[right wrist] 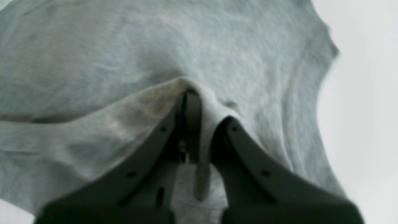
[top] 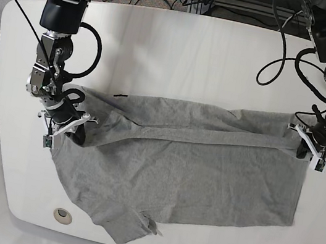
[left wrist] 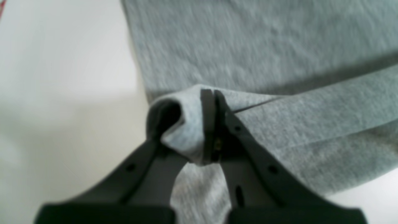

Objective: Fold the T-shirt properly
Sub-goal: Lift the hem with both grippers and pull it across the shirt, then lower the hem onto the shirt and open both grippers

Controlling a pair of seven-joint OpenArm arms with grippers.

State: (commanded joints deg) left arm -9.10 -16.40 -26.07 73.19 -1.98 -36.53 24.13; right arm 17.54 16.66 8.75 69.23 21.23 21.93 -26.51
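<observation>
Your shirt (top: 186, 170): spread on the table (top: 162, 53), side edge lifted. Left gripper (left wrist: 209, 93) and right gripper (right wrist: 189, 91) each clamp its fabric; only the base view shows both ends together.

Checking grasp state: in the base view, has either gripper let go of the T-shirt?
No, the left gripper and right gripper each pinch an edge of the T-shirt, stretched between them.

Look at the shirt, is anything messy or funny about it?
Yes. The T-shirt lies crooked: a sleeve sticks out twisted near the table's front edge. Each end effector, left and right, pinches a bunched edge.
</observation>
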